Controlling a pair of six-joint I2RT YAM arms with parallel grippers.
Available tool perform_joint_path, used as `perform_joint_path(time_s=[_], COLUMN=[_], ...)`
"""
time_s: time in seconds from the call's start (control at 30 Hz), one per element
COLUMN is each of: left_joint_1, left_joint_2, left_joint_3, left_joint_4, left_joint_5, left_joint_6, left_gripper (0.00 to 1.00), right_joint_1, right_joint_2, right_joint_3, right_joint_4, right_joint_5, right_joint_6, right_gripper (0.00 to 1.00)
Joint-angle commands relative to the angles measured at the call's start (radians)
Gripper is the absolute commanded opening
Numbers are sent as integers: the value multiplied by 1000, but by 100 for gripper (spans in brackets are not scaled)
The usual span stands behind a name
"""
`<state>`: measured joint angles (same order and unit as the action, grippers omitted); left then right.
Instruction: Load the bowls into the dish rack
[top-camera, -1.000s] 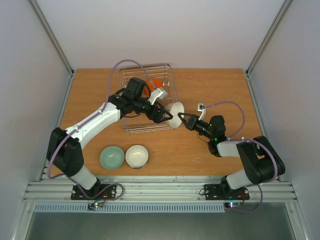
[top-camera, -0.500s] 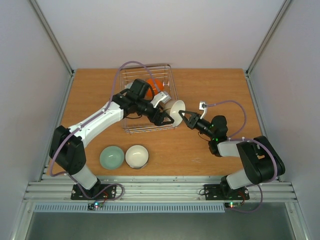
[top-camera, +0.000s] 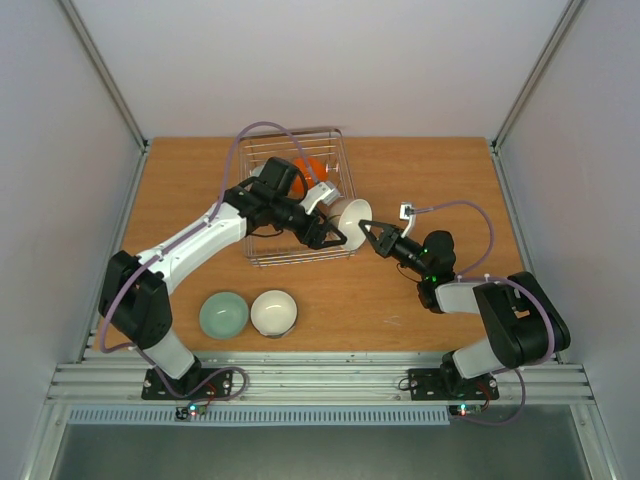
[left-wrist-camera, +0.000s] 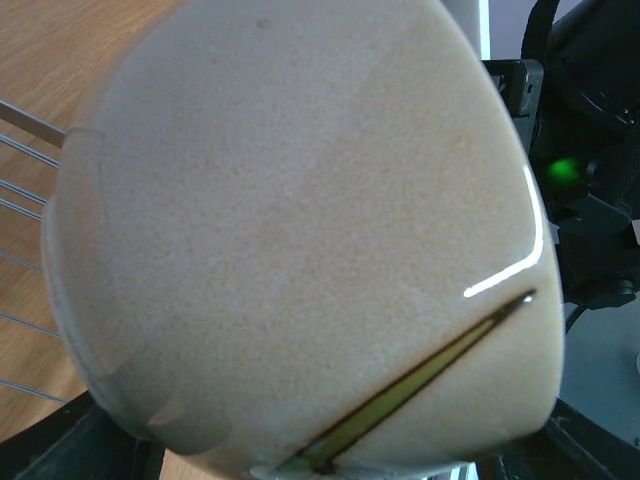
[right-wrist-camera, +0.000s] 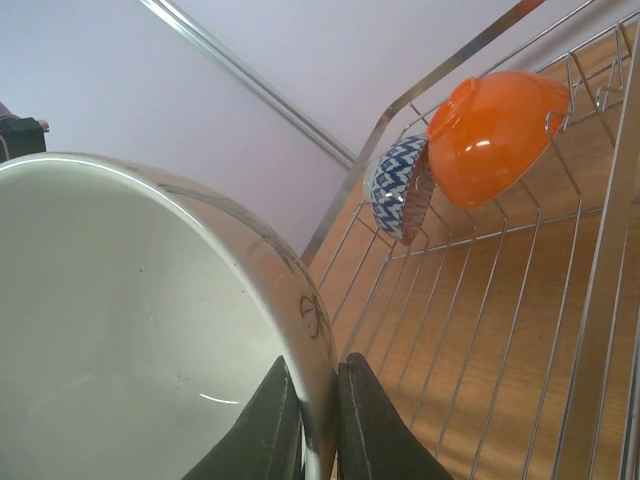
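Note:
My right gripper (top-camera: 372, 233) is shut on the rim of a beige bowl (top-camera: 350, 213) with a white inside, holding it tilted over the dish rack's (top-camera: 290, 263) right front corner. In the right wrist view its fingers (right-wrist-camera: 313, 365) pinch the rim of this bowl (right-wrist-camera: 130, 330), one inside and one outside. My left gripper (top-camera: 331, 236) is closed on the left side of the bowl, whose beige outside (left-wrist-camera: 300, 230) fills the left wrist view. An orange bowl (right-wrist-camera: 495, 130) and a blue-patterned bowl (right-wrist-camera: 400, 185) stand on edge at the rack's far end. A pale green bowl (top-camera: 223, 314) and a white bowl (top-camera: 273, 312) sit on the table.
The rack's wire rim (right-wrist-camera: 470, 52) and floor wires lie close under the held bowl. The two loose bowls sit near the table's front edge, left of centre. The left arm lies across the rack's left side. Grey walls enclose the table.
The right gripper has held the beige bowl in place, over the rack's right front corner. The left gripper has closed on the bowl, shifting slightly.

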<state>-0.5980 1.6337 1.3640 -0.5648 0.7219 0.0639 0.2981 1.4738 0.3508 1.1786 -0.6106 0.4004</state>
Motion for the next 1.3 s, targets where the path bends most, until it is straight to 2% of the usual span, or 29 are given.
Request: perform_joint_path(time_s=[0.0,0.1,0.17,0.27,0.4,0.63,0.93,1.13,1.27], left_joint_1=[3,1,1,0,-7,-23,-54,-87,-107], left_joint_2=[22,5,-8,-18,-21,-12,26,48,45], left_joint_3=[-15,-26,-38,-43,-48,-31,-3,-24,-74], left_joint_4=[30,50,69,81,94,125,164,220,327], left_joint_5=[-15,-110,-174,-242,-307,-425,-645,-771,-863], left_joint_6=[16,7,8,13,19,38,125,224,311], left_gripper=[0,0,0,0,1,1,0,0,0], right_joint_1=[6,5,3,3,3,3,3,3,4], right_joint_2=[-27,-27,-26,-30,-60,-183,-384,-488,-521], right_joint_3=[31,30,32,42,62,143,227,230,217], right_joint_4=[182,178,162,92,-35,-412,-870,-992,-1012], right_joint_5=[-71,-64,-50,-24,4,89,245,286,277], right_joint_6=[39,44,45,30,-23,-171,-310,-327,-317], right_gripper=[6,41,52,62,65,66,69,69,70])
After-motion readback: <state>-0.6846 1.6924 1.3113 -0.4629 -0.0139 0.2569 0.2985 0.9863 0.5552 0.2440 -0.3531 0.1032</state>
